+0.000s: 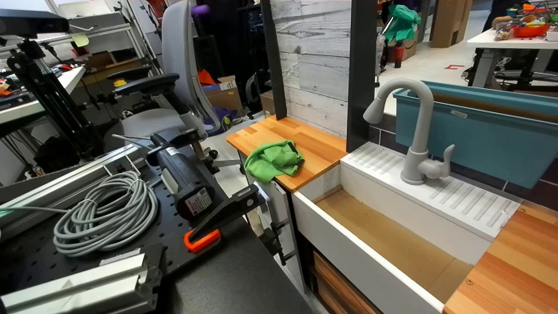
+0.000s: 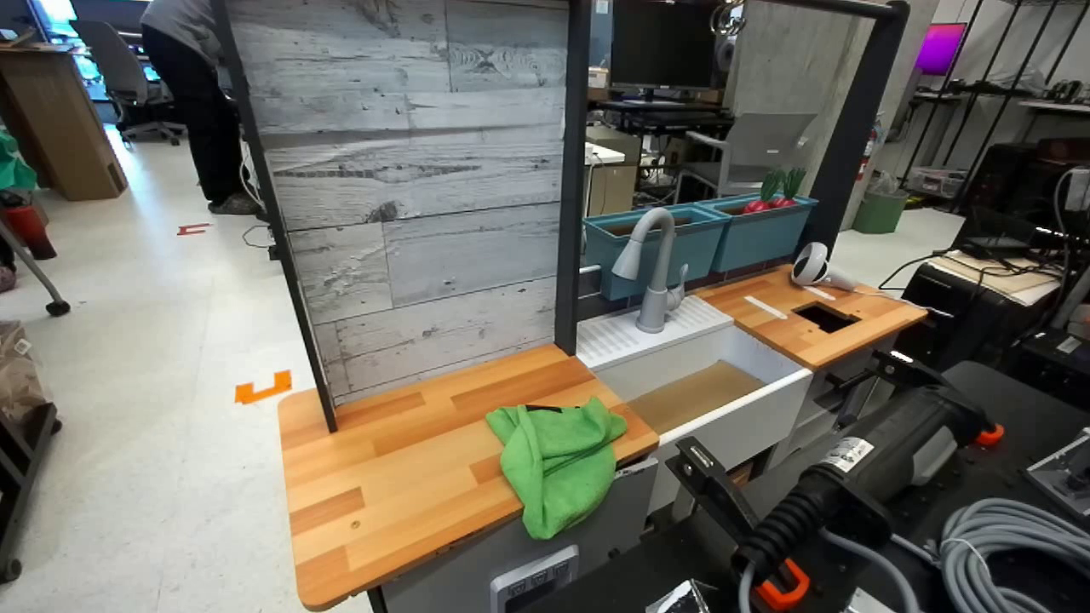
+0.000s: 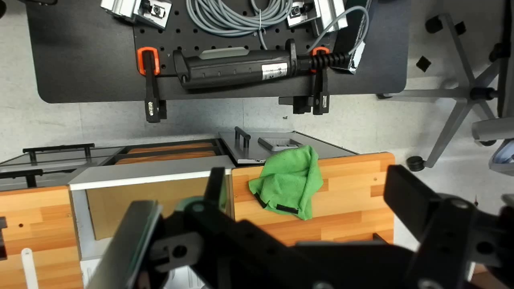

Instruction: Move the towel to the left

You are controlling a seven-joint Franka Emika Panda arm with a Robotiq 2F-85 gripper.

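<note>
Pincer (image 3: 306,178) spread wide in the wrist view, its fingers (image 3: 407,196) standing far apart with nothing pinched between them! Beneath stretches the wooden table (image 2: 409,477), right up against it sits the white sink (image 1: 353,257), and at the sink's back stands the grey tap (image 1: 422,122). And there it is, the green towel (image 2: 558,477), bunched on the table near the sink, one end drooping over the front edge in both exterior views!

Score so far: no grip taken, towel resting on its own, so I'd call the job not begun. Everything looks left to play for: come down, grab, carry, release. Which way counts as left, these pictures don't settle, as each camera faces differently.

And what are we missing? Both exterior views lack the pincer, so its height over the table is hard to judge, though it looks well apart from the towel. Its dark bulk blocks part of the table and sink in the wrist view; the towel's folds tuck its underside out of sight. Smallest of all, dark patches (image 3: 287,209) along the towel's rim: trim or label, too small to tell!
</note>
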